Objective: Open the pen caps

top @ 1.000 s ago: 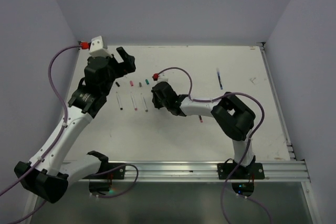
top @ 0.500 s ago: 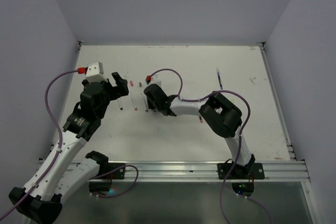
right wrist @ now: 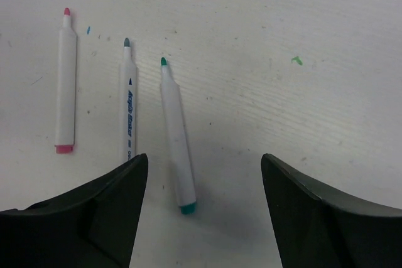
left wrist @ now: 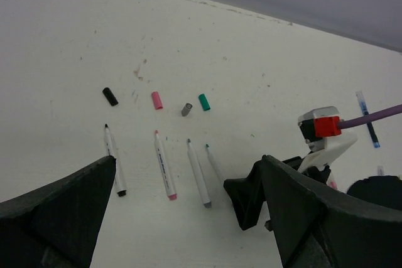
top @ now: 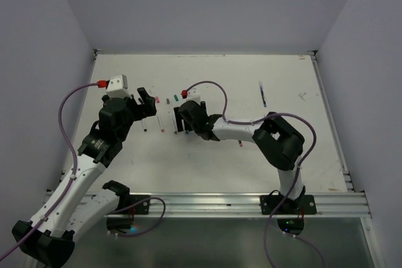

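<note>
Right wrist view: the right tool (right wrist: 204,174) is seen with jaws apart and empty just above the green-tipped pen (right wrist: 176,136). That pen lies uncapped in a row of four toward the far left corner of the table (top: 251,67), with four pen caps (left wrist: 186,109) strewn just beyond, and the left tool (left wrist: 188,174) is held wide apart and empty over the same row. This row is judged done, so a reach to the red pen right of the row, near the middle of the table, is called for next, though its cap is too small to be made out. The white table is scuffed and ink-flecked, and is enclosed by plain pale walls (top: 207,4).
</note>
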{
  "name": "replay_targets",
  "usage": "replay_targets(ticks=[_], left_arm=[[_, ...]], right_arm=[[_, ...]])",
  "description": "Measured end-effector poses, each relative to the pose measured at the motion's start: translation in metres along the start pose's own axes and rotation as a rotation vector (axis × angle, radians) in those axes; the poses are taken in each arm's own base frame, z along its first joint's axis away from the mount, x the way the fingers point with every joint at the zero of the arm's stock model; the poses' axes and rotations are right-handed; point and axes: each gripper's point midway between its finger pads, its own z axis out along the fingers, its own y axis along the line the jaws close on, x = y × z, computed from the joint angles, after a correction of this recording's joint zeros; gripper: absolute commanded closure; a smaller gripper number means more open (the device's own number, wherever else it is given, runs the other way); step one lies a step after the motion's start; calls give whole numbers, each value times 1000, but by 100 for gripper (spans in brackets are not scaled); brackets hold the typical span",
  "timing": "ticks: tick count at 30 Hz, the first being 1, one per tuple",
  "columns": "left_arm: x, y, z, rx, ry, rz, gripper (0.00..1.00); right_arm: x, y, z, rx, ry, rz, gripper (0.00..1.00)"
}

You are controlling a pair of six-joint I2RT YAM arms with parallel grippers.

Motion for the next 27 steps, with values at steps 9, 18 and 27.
replay_targets(ticks=[9,18,27], left_arm=[[14,-18,8,95,64,25,0],[28,-32,13,173,116,27,0],[33,-40,15,213,139,25,0]], right_arm=[[-61,-64,-77,62,-125,48,17],[26,-191,-80,284,109,110,41],[49,-188,-80,253,179,99,59]])
